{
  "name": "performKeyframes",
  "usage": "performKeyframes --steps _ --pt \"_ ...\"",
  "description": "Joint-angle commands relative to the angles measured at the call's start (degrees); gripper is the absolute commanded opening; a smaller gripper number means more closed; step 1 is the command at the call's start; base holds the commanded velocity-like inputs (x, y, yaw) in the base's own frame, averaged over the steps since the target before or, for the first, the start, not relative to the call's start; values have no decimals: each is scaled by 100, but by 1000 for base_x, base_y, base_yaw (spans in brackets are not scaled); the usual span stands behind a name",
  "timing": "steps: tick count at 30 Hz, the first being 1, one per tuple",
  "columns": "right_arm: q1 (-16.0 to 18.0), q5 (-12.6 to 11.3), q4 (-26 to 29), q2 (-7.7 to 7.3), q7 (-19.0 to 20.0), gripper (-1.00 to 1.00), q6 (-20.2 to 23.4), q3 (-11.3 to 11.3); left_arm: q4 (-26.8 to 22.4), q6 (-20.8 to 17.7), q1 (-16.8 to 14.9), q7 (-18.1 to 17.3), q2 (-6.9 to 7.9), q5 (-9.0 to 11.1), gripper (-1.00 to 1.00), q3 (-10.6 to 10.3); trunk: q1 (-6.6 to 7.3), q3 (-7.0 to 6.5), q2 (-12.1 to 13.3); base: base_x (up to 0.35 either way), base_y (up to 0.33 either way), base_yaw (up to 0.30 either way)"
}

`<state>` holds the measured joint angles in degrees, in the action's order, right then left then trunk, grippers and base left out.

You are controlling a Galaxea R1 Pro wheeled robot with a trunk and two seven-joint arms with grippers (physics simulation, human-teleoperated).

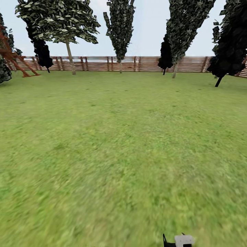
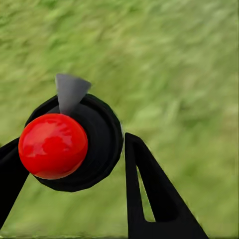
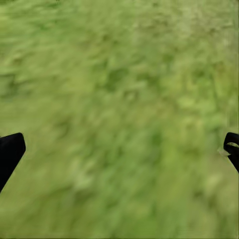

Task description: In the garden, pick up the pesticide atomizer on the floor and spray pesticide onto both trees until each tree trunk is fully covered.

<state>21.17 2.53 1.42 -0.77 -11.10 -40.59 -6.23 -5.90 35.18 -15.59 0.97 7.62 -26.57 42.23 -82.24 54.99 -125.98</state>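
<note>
Between the fingers of my left gripper [image 2: 82, 164]: pesticide atomizer [image 2: 74, 144], pinched, red ball and black round body with its grey cone pointing away over the lawn [image 2: 189, 74]. Right gripper [image 3: 119, 149]: spread wide, holding nothing (grass beneath). Nearest pale-trunked tree [image 1: 70, 58]: far ahead and to my right by the fence [image 1: 103, 63], well apart from the atomizer, so driving comes before spraying.

Green grass lawn [image 1: 113, 144], trees [image 1: 70, 58] rooted.
</note>
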Motion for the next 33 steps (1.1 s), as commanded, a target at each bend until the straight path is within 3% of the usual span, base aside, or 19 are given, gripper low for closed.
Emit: performKeyframes --steps 1,6,33 --pt "2 28 -2 -1 -60 100 -2 -45 9 20 -6 5 -3 -58 -100 49 1 7 -2 0 0 289" --pt "-3 28 -2 -2 -60 100 -4 -45 3 15 -6 61 -21 -48 -100 63 1 20 -2 97 0 289" --pt "-34 28 -2 -1 -64 100 -2 -51 10 15 -6 70 -24 -42 -100 66 1 90 -2 315 114 289"
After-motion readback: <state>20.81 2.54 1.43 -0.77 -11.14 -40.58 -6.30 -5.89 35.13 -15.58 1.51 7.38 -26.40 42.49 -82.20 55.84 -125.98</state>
